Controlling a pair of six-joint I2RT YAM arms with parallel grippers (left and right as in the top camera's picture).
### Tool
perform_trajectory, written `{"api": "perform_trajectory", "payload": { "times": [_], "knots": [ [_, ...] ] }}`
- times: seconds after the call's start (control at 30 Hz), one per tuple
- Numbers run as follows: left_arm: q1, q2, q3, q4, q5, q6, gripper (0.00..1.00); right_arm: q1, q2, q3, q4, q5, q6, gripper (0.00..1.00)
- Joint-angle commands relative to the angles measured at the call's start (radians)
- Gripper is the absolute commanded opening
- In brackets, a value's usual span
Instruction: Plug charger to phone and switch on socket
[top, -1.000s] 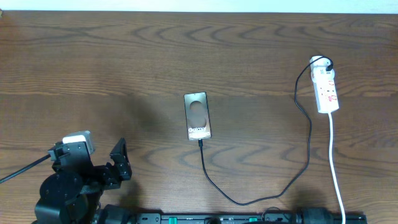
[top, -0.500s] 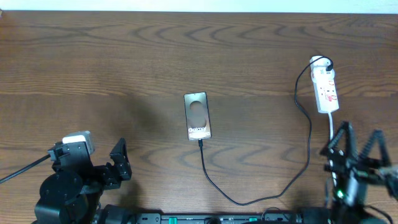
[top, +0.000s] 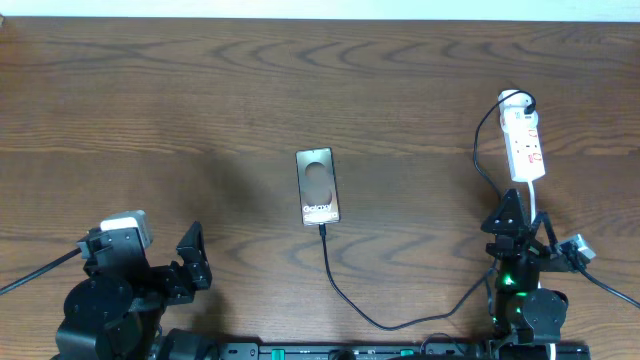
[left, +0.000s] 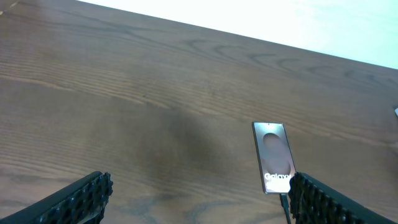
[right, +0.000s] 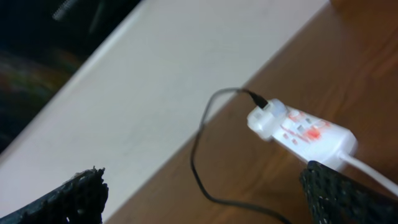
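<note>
My right pincer (top: 527, 222), jaws apart, hovers just near of the socket (top: 525, 145) at the table's (top: 200, 100) far right. My left pincer (top: 152, 255) gapes empty, near left. I'd press the red switch straight down with one tip, sparing the charger (top: 325, 250). The phone (top: 318, 187), centre, reads "Galaxy".

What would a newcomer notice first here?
The phone lies face up at the centre of the table, shiny with white Galaxy lettering. A thin black charger cable runs from its near edge in a loop to the white socket at far right, where its plug head sits at the strip's far end.
</note>
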Motion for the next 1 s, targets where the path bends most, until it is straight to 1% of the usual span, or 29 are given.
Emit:
{"api": "perform_trajectory", "payload": {
  "times": [0.0,0.1,0.97],
  "knots": [
    [0.003,-0.001,0.008,-0.002,-0.006,0.002,0.93,0.011,-0.005,-0.001,-0.017,0.013,0.018,0.99],
    [0.003,-0.001,0.008,-0.002,-0.006,0.002,0.93,0.011,-0.005,-0.001,-0.082,0.008,0.018,0.99],
    [0.003,-0.001,0.008,-0.002,-0.006,0.002,0.93,0.01,-0.009,-0.001,-0.074,0.008,0.01,0.99]
  ]
}}
